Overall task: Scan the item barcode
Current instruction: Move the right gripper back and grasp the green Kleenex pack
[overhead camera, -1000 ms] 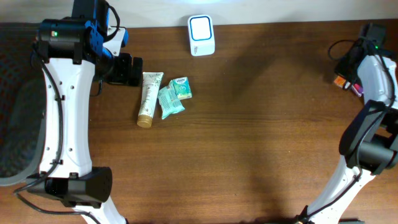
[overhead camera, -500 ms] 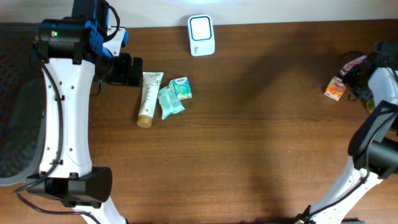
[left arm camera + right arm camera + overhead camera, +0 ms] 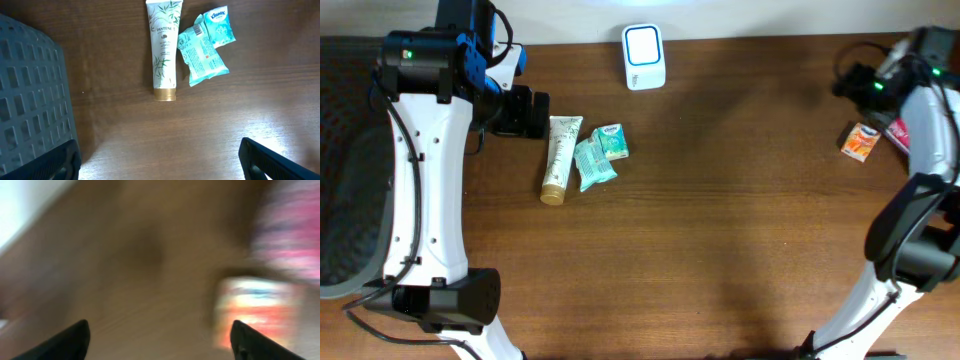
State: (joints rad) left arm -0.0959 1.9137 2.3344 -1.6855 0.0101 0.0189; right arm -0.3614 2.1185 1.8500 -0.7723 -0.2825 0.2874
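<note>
Clearance comes first: our right pincer (image 3: 162, 340) stands spread and empty, with the orange box (image 3: 861, 141) lying free just beside it, so we should draw back straight without nudging it.

both arms: white links, black joint housings, black cables. left arm (image 3: 420, 180): blue wrist bracket (image 3: 470, 55), green LED (image 3: 408, 53). right arm (image 3: 928, 130): green LED too. left claw (image 3: 159, 142): black fingers (image 3: 265, 160).

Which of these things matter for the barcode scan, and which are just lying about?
For the job: white scanner; Pantene tube; teal pack; Kleenex pack; orange box; pink packet.
Seemingly idle: grey basket.
</note>
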